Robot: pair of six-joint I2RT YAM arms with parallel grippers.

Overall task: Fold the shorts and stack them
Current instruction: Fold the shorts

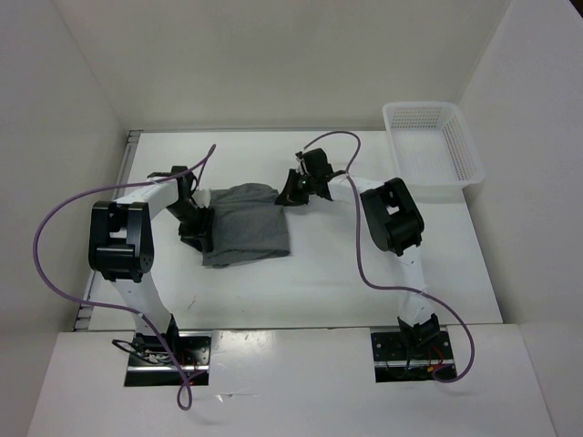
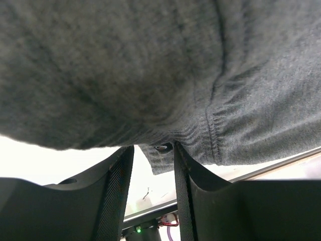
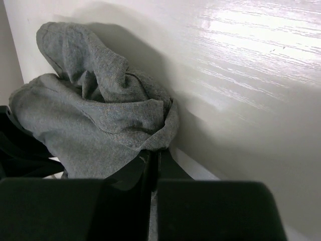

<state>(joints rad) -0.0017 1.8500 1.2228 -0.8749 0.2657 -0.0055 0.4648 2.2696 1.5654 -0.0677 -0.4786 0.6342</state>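
- The shorts [image 1: 244, 226] lay bunched on the table [image 1: 364, 282], between both arms.
- The left gripper [image 1: 199, 228] pinched their left edge, fabric only at the tips of its part-spread jaws.
- The right gripper [image 1: 290, 193], jaws pressed together, nipped the right edge.
- A white basket [image 1: 430, 107] stood at the far right corner.

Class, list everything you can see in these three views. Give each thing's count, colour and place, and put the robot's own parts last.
shorts: one pair, dark grey, lying mid-table between the two end effectors
mesh basket: one, white, far right corner of the table
table: one, white, under everything
cables: two, purple, one looping from each arm
arms: two, black and white, bases at the table's near edge
left end effector: one, black, fingers apart at the shorts' left edge, grip unclear
right end effector: one, black, shut on the shorts' far right corner
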